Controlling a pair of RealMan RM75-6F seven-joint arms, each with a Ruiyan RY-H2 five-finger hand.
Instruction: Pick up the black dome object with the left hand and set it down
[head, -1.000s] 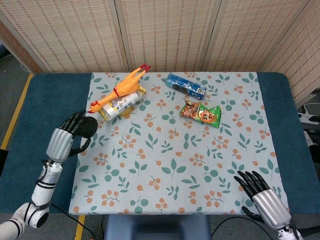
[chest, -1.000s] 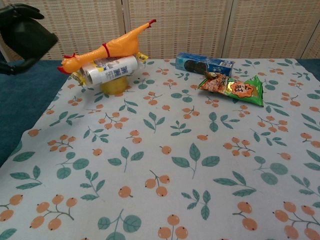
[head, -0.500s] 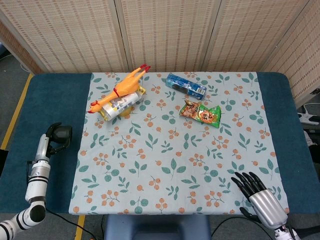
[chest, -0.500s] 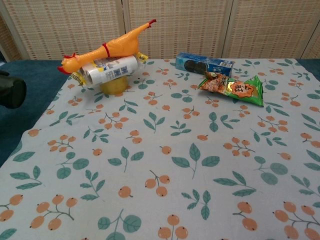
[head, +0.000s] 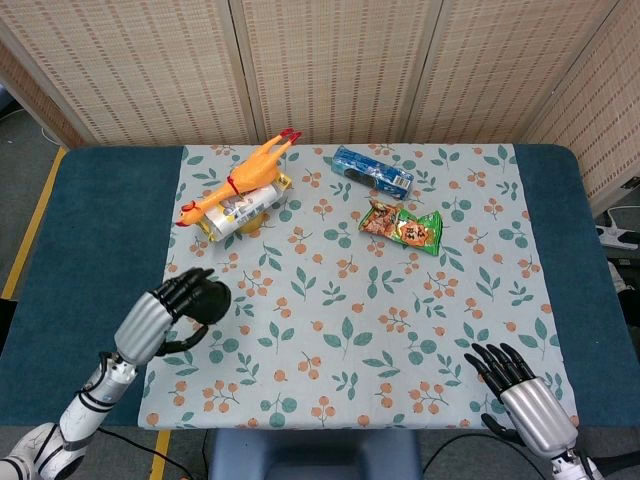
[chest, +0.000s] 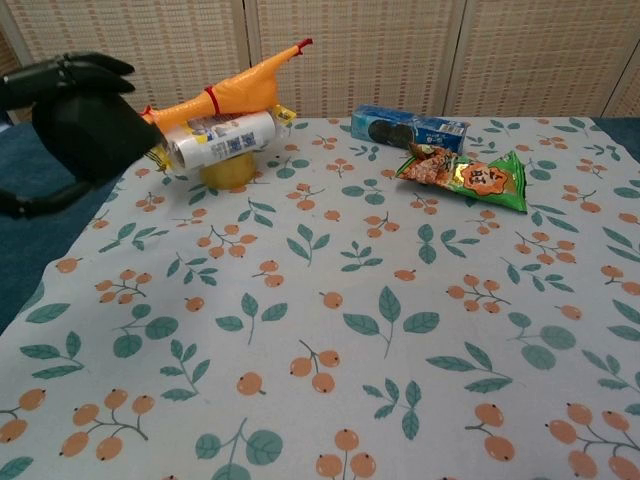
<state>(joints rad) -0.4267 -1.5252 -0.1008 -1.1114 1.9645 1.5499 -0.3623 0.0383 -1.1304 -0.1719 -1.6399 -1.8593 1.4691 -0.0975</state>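
My left hand (head: 158, 320) grips the black dome object (head: 211, 302) above the left part of the floral cloth; its fingers curl over the dome's top and the thumb runs under it. In the chest view the same left hand (chest: 45, 85) holds the black dome (chest: 95, 135) up at the far left, covering part of the rubber chicken's head. My right hand (head: 522, 392) hangs at the table's near right edge, fingers spread, holding nothing; the chest view does not show it.
A yellow rubber chicken (head: 243, 176) lies on a white can (head: 240, 209) at the back left. A blue cookie pack (head: 372, 171) and a green snack bag (head: 403, 227) lie at the back centre. The floral cloth (head: 350, 330) covers the blue table (head: 90, 230).
The left hand with the dome swung out to the far left over the blue table, then came back right and nearer, over the cloth's left part. The right hand barely moved.
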